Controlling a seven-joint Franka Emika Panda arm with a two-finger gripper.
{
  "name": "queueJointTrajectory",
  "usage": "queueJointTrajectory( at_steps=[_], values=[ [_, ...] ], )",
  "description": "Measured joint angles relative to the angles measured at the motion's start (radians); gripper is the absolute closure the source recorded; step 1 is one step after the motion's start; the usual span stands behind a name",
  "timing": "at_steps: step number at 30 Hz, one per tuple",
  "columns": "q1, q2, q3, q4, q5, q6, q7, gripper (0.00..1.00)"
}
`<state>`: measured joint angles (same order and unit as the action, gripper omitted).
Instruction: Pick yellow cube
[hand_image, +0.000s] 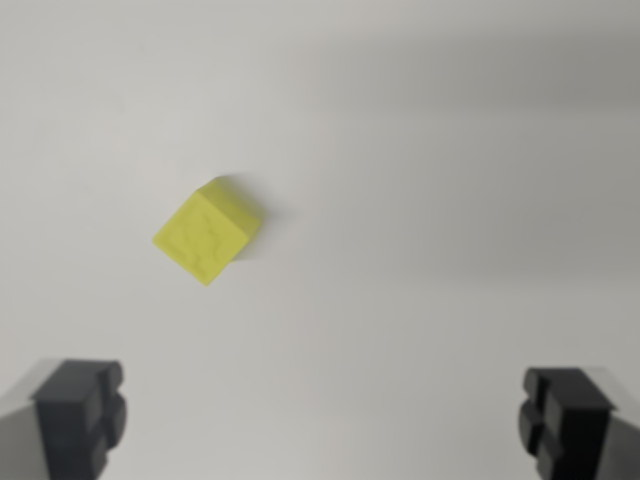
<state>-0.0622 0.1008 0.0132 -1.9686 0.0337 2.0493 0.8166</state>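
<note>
Lying on the plain white worktop (420, 150), the yellow cube (209, 229) sits a little toward the wrist view's left of centre and slightly above the middle of the picture. It is turned at an angle, so one corner points down toward the bottom edge, and a lighter top face and a darker side face both show. A faint shadow falls along its upper right side. Its top face carries a slight rough texture, though the blur keeps the detail unclear.

The hand (323, 420) is spread wide and holds nothing: one dark finger (82, 412) shows at the bottom on the wrist view's left and the other (566, 412) at the bottom on the wrist view's right, with bare worktop between them. The cube lies well apart from both fingers, farther up the picture, closer to the left one than the right.
</note>
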Motion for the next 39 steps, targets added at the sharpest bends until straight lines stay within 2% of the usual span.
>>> queueJointTrajectory(
  at_steps=[8,39],
  values=[
    [0.004,-0.002,0.000,-0.012,0.000,0.010,-0.015,0.00],
    [0.063,0.045,0.001,-0.162,-0.007,0.211,-0.210,0.00]
  ],
)
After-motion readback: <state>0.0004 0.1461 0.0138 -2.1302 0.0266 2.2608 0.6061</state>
